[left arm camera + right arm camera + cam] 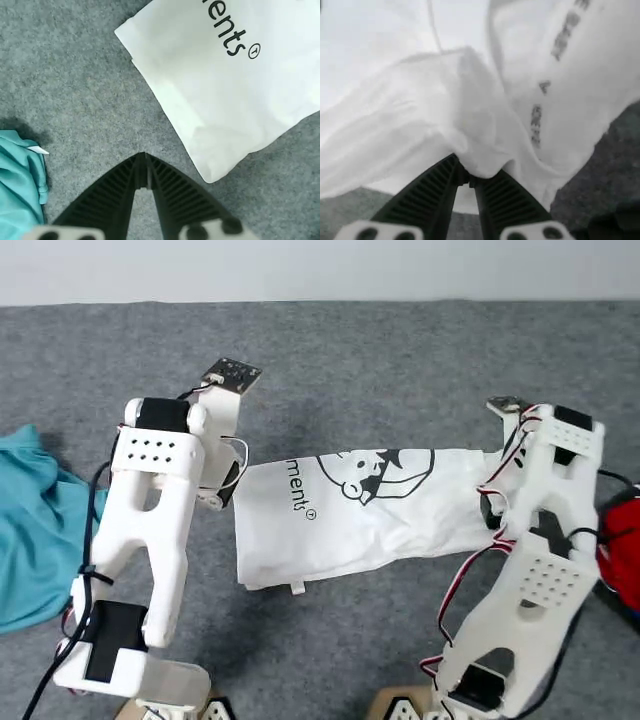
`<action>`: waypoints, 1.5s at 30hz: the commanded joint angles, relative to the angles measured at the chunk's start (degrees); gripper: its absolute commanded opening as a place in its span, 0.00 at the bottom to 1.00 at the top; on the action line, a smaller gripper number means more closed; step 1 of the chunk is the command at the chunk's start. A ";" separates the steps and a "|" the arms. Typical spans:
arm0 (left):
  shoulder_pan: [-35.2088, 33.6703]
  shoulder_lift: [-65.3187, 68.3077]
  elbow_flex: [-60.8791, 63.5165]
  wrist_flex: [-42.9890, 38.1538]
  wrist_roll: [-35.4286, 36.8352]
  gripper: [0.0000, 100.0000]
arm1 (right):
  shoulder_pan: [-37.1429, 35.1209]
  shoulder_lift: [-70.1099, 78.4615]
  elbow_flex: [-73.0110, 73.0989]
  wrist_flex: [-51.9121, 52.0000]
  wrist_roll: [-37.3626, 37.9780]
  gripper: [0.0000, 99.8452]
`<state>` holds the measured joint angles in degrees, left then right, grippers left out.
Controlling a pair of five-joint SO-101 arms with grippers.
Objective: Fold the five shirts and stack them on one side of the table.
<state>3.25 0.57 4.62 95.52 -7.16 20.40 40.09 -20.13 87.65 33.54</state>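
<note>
Right tool (467, 177) pinches the white shirt (340, 525) at its edge, presumably to fold it. Left tool (144, 167), closed and empty, hovers beside the shirt.

You lose one end of the white shirt (350, 510) behind the right arm (545, 585), while the teal shirt (35, 530) and the red shirt (625, 550) are cut off by the high view's opposite edges.

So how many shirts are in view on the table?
3. A white printed cloth shirt lies in the middle, a crumpled teal cloth shirt at the left edge, a red cloth shirt at the right, partly behind an arm. Others may be hidden.
</note>
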 commanded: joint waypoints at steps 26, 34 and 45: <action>-46.77 -2.81 -2.15 1.67 -4.13 0.00 | -46.64 -25.54 -0.79 6.99 -32.62 0.05; -55.03 -2.46 -1.89 1.76 -4.22 0.00 | -55.87 -16.84 -2.20 2.07 -55.91 0.22; -54.95 -2.37 -1.80 1.85 -4.04 0.00 | -64.92 -8.31 -17.32 0.84 -58.90 0.36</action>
<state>-51.43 0.57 4.62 96.66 -11.03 -43.08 30.77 -31.12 89.14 -24.75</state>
